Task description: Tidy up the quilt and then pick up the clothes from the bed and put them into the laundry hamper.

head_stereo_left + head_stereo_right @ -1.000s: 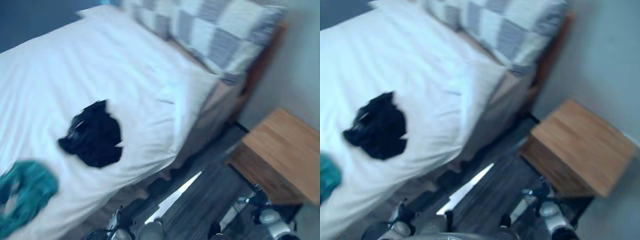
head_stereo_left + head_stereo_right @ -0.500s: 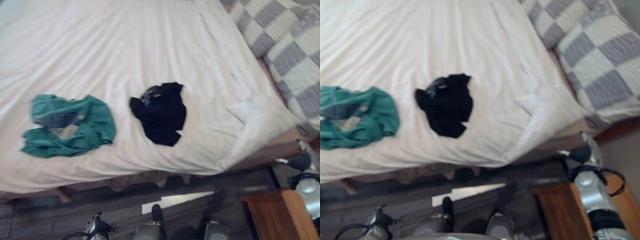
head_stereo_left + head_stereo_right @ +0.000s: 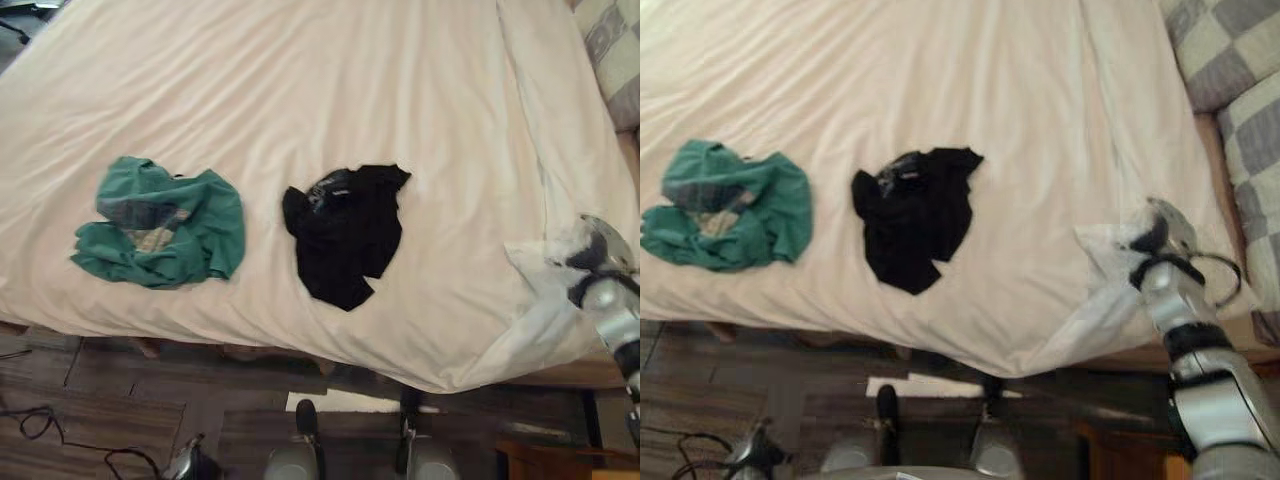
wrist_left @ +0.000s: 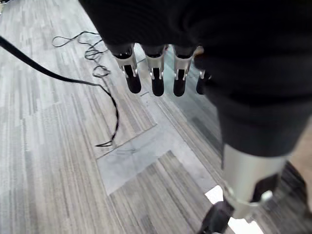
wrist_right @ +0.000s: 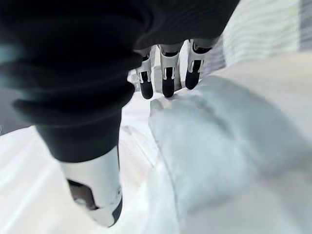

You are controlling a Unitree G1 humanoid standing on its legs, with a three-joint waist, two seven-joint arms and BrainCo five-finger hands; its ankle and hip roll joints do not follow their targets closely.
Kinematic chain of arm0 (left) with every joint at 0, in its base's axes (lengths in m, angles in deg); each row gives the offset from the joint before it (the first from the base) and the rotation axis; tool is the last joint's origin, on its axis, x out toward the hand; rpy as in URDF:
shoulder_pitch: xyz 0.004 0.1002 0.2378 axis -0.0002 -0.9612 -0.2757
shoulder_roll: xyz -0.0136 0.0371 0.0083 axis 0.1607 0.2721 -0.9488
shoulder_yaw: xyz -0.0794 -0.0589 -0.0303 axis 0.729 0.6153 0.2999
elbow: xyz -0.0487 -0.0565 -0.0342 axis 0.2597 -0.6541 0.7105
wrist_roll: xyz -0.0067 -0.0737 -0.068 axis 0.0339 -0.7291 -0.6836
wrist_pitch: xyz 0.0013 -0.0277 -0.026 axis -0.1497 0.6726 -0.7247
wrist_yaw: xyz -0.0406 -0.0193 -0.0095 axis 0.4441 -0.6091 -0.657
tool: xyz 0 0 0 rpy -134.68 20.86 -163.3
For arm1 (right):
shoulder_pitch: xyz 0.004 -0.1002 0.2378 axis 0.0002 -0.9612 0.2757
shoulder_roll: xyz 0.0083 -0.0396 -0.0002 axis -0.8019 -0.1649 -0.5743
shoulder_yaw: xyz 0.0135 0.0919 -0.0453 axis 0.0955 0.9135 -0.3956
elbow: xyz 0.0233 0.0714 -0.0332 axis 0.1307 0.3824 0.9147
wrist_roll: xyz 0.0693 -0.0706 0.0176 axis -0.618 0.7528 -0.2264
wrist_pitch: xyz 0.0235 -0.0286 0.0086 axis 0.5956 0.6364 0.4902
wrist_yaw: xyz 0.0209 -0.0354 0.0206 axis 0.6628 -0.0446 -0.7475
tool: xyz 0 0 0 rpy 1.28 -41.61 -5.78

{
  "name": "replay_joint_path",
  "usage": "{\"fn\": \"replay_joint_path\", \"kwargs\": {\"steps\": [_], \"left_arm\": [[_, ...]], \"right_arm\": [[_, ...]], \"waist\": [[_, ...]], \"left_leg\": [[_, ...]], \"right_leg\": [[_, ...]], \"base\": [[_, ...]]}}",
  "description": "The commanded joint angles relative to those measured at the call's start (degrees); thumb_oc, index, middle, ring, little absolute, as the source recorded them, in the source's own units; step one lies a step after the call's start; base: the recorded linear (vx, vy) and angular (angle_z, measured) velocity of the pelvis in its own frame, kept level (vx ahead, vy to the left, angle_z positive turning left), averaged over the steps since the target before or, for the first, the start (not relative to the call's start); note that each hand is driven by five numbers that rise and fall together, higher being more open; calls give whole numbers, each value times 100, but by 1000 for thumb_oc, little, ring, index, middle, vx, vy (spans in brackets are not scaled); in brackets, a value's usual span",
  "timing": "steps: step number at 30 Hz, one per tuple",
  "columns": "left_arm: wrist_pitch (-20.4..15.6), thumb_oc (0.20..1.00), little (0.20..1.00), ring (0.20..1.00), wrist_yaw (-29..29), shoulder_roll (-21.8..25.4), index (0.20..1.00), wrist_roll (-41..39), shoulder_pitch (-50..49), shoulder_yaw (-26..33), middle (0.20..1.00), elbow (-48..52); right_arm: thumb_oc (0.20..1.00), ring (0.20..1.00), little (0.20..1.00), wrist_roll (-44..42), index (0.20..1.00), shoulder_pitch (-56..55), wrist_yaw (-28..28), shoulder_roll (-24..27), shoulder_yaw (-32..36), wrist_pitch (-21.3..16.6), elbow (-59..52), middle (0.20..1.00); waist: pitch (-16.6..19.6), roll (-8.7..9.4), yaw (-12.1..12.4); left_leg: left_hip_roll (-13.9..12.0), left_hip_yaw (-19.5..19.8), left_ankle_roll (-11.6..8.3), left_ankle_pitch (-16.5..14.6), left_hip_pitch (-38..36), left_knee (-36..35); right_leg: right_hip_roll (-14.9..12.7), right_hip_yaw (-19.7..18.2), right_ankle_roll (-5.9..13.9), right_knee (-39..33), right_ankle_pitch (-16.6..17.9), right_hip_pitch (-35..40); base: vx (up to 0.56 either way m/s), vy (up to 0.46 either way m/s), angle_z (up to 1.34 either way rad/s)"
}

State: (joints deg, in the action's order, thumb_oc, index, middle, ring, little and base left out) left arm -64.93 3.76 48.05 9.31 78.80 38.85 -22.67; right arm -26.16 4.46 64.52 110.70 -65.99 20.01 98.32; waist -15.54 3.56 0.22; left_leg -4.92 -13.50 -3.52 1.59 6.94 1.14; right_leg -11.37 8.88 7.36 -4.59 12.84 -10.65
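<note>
White quilt [image 3: 300, 100] covers the bed, carrying a green garment [image 3: 160, 222] and a black garment [image 3: 345, 232]. Right hand [image 3: 1160, 235] rests at the quilt's folded corner, fingers straight, gripping nothing. Left hand [image 4: 156, 73] hangs over the floor, fingers relaxed, empty.

left hand [image 4: 161, 73] just hanging there, fingers [image 4: 157, 80] straight and relaxed, grey plank floor [image 4: 58, 161] past the fingertips.

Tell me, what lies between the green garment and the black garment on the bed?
Only bare white quilt: the green garment and black garment lie apart, seen in both eye views.
</note>
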Motion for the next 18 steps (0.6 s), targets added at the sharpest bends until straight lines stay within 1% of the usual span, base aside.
{"fn": "replay_joint_path", "kwargs": {"steps": [1, 2, 3, 4, 5, 6, 7, 9, 10, 11, 14, 15, 16, 17, 18], "left_arm": [[-73, 1000, 1000, 1000, 216, -104, 1000, -328, 652, -414, 1000, 31], [-73, 1000, 1000, 1000, 216, -107, 1000, -328, 655, -409, 1000, 30], [-94, 1000, 1000, 1000, 155, -168, 1000, -367, 732, -540, 1000, 134], [-72, 1000, 1000, 1000, 177, -214, 1000, -395, 718, -549, 1000, 140], [-72, 1000, 1000, 1000, 177, -214, 1000, -395, 719, -549, 1000, 140], [-34, 1000, 1000, 1000, 178, -331, 1000, -359, 764, -595, 1000, 1], [-36, 1000, 1000, 1000, 179, -328, 1000, -359, 762, -604, 1000, -1], [62, 1000, 1000, 1000, 147, -385, 1000, -262, 706, -492, 1000, -189], [179, 1000, 1000, 1000, 117, -389, 1000, -173, 640, -276, 1000, -377], [180, 1000, 1000, 1000, 116, -382, 1000, -173, 640, -287, 1000, -376], [296, 1000, 1000, 1000, 15, -392, 1000, 125, 450, -24, 1000, -512], [296, 1000, 1000, 1000, 14, -384, 1000, 125, 449, -39, 1000, -510], [354, 1000, 1000, 1000, -33, -429, 1000, 249, 372, 90, 1000, -582], [359, 1000, 1000, 1000, -79, -429, 1000, 269, 318, 161, 1000, -556], [381, 1000, 1000, 1000, -131, -426, 1000, 309, 276, 260, 1000, -542]], "right_arm": [[1000, 1000, 1000, 71, 1000, 875, 99, 527, -51, 136, 841, 1000], [1000, 1000, 1000, 69, 1000, 890, 99, 525, -61, 133, 849, 1000], [548, 548, 548, 79, 548, 1006, 128, 599, -8, 262, 1269, 548], [310, 310, 310, 18, 310, 1025, 153, 500, 56, 307, 1409, 310], [200, 200, 200, 18, 200, 1025, 153, 500, 56, 307, 1409, 200], [200, 200, 200, -208, 200, 658, 227, 418, 414, 280, 1538, 200], [200, 200, 200, -206, 200, 638, 228, 420, 428, 281, 1529, 200], [200, 200, 200, -334, 200, -367, 312, 167, 972, 274, 1150, 200], [200, 200, 200, -365, 200, -1492, 404, 12, 1665, 304, 395, 200], [200, 200, 200, -359, 200, -1520, 401, 8, 1690, 313, 373, 200], [200, 200, 200, -197, 200, -3058, 477, -291, 2634, 332, -821, 200], [517, 517, 517, -189, 517, -3094, 471, -300, 2664, 344, -850, 517], [1000, 1000, 1000, -271, 1000, -3918, 488, -654, 3146, 310, -1327, 1000], [1000, 1000, 1000, -239, 1000, -4264, 456, -869, 3300, 319, -1508, 1000], [1000, 1000, 1000, -159, 1000, -4790, 449, -1164, 3538, 355, -1802, 1000]], "waist": [[-326, -372, 80], [-313, -371, 72], [-373, -477, 1], [-407, -505, 1], [-407, -505, 2], [-381, -521, -98], [-392, -522, -94], [-348, -525, -234], [-264, -488, -375], [-250, -482, -361], [-80, -420, -592], [-62, -413, -571], [43, -360, -721], [117, -333, -752], [230, -271, -843]], "left_leg": [[-590, 546, -471, -50, 95, 61], [-586, 549, -469, -42, 121, 64], [-588, 209, -459, 53, 162, -10], [-579, 167, -459, 58, 77, -104], [-579, 167, -459, 58, 76, -104], [-628, 66, -484, 108, 59, -150], [-630, 70, -487, 99, 35, -152], [-610, 45, -464, 31, -173, -244], [-599, -10, -438, -72, -373, -291], [-595, -12, -436, -60, -358, -293], [-545, -99, -386, -245, -712, -396], [-539, -105, -383, -228, -697, -402], [-525, -172, -362, -313, -912, -490], [-513, -197, -352, -328, -988, -538], [-513, -242, -332, -336, -1085, -601]], "right_leg": [[-128, 95, 355, 883, -1360, -366], [-131, 95, 354, 877, -1348, -386], [-70, 177, 294, 917, -1372, -439], [-28, 144, 278, 953, -1379, -461], [-28, 144, 278, 953, -1379, -460], [-38, 224, 269, 931, -1351, -441], [-37, 231, 271, 936, -1365, -417], [-23, 219, 285, 895, -1318, -307], [-48, 197, 314, 862, -1278, -185], [-49, 194, 311, 850, -1261, -197], [-66, 115, 370, 765, -1213, 39], [-69, 108, 367, 748, -1190, 25], [-85, 78, 424, 675, -1140, 164], [-88, 59, 447, 643, -1114, 208], [-100, 19, 480, 612, -1062, 248]], "base": [[-145, -143, 2], [-96, -62, 24], [-37, 3, 28], [-34, 3, 28], [-15, 7, 13], [0, 0, 0], [-21, 12, 4], [0, 61, 13], [12, 56, -1], [36, 64, -2], [52, 64, -5], [66, 95, -10], [63, 82, -11], [79, 134, -8], [40, 69, -10]]}}
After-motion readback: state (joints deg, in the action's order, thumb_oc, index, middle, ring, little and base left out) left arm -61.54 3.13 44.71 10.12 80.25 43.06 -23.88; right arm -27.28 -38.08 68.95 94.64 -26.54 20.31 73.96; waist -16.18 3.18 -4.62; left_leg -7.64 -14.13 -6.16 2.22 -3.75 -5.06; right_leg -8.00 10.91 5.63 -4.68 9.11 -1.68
